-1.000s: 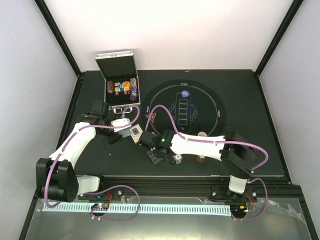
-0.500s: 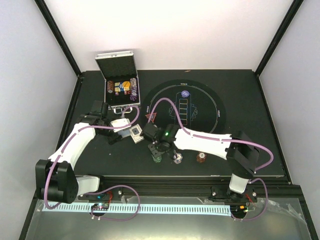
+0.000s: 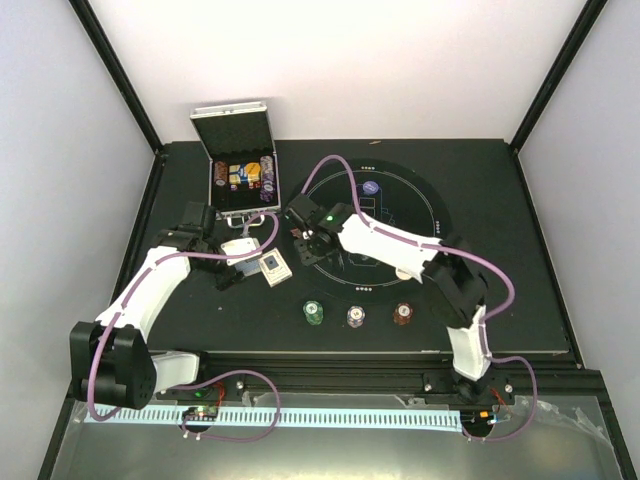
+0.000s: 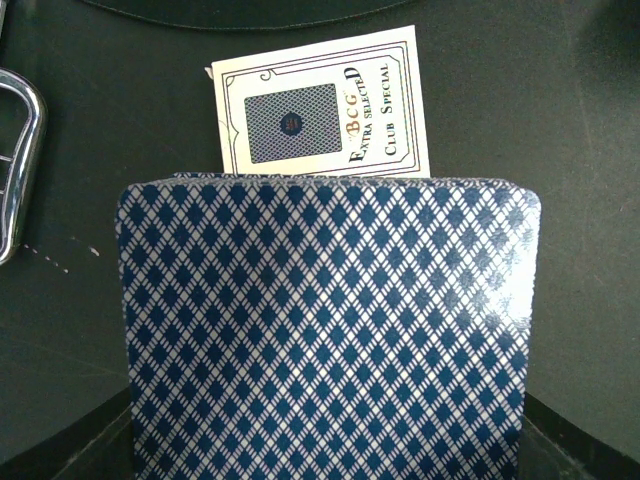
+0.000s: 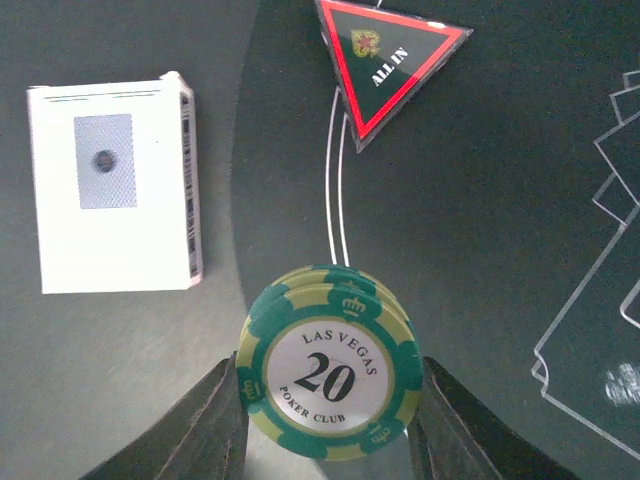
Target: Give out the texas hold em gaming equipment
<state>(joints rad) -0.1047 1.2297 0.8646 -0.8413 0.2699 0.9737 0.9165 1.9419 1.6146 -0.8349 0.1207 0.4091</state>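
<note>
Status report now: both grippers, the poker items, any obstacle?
Left gripper shut on blue-backed cards. Right gripper shut on green chips, near red triangle token. Card box beside, not blocking.

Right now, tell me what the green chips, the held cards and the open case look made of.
Green poker chips: likely moulded plastic or clay composite, matte, with a printed centre label. Playing cards: probably coated card stock; a soft sheen shows on the blue diamond pattern. Silver case: apparently aluminium, with a black-lined lid.
</note>
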